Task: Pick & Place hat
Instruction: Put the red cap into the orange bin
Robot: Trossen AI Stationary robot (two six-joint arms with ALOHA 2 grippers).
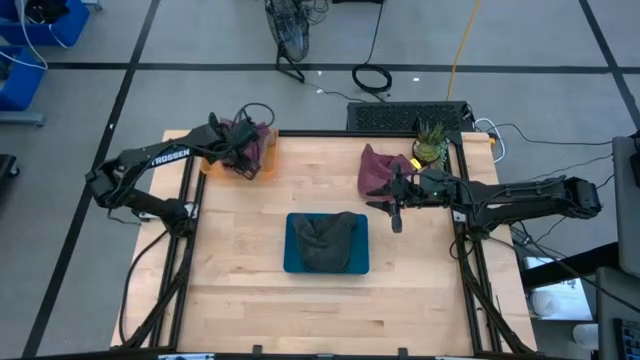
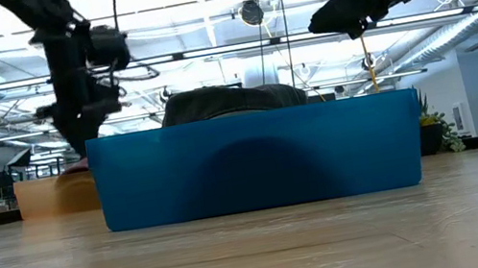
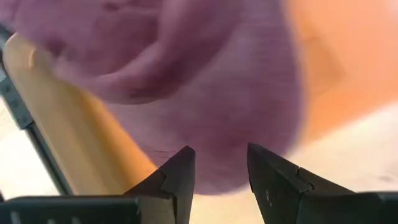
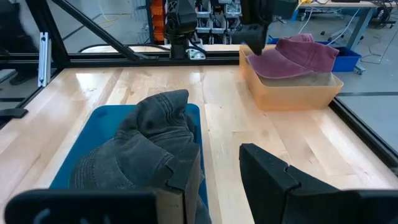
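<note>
**Three hats, two bins, two arms**

One blue plastic bin (image 2: 258, 162) stood nearest, holding one dark grey denim hat (image 1: 326, 240). Two maroon hats: one in the orange bin (image 4: 292, 87), one (image 1: 381, 170) on the wooden table (image 1: 250, 310). Left gripper (image 1: 243, 152) and right gripper (image 1: 394, 205) both stood partly open, empty. Behind was a workshop hall.

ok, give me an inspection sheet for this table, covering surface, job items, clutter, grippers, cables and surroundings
Surface: light wooden tabletop in a black frame.
Job's things: dark grey denim hat lying in a blue rectangular tray mid-table; maroon cap in an orange translucent bin at the far left corner; second maroon cap on the wood, far right.
Clutter: small potted green plant, far right corner.
Grippers: left gripper over the orange bin, fingers open, against the cap there; right gripper above the table beside the second cap, fingers apart, empty.
Cables: black and yellow cables on the floor beyond the table.
Surroundings: blue crates, grey floor.
</note>
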